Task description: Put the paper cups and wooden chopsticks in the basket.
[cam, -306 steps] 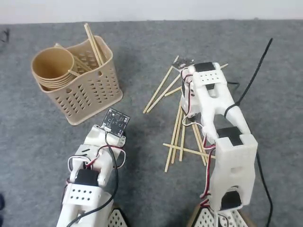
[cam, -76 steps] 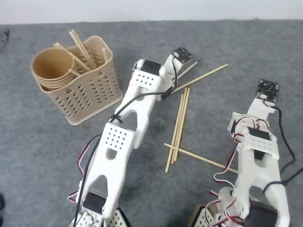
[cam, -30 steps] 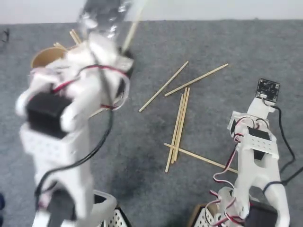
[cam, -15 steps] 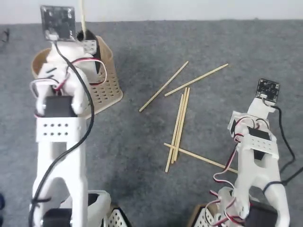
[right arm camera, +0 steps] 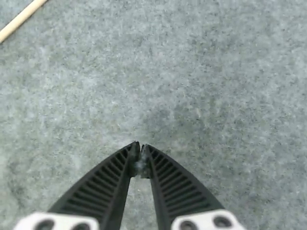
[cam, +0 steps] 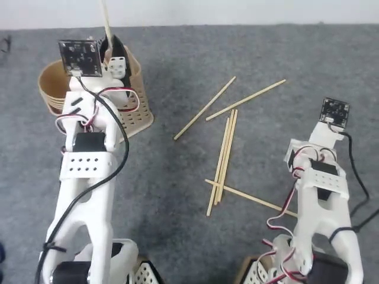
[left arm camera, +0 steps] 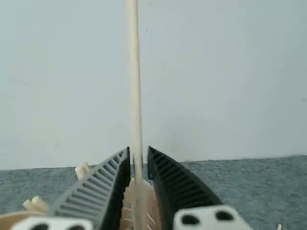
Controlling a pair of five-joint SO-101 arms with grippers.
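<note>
Left pincer clamps a chopstick upright over the basket, and it looks light, stiff and slick, best pinched mid-length, while loose chopsticks wait on the counter beside the clenched, empty right pincer.

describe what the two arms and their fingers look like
Both the left arm and right arm are blocky white plastic with black motor blocks at the joints, thin red, white and black wires, and a small dark circuit board at the wrist. The fingers are black, ribbed and tapered to a point.
</note>
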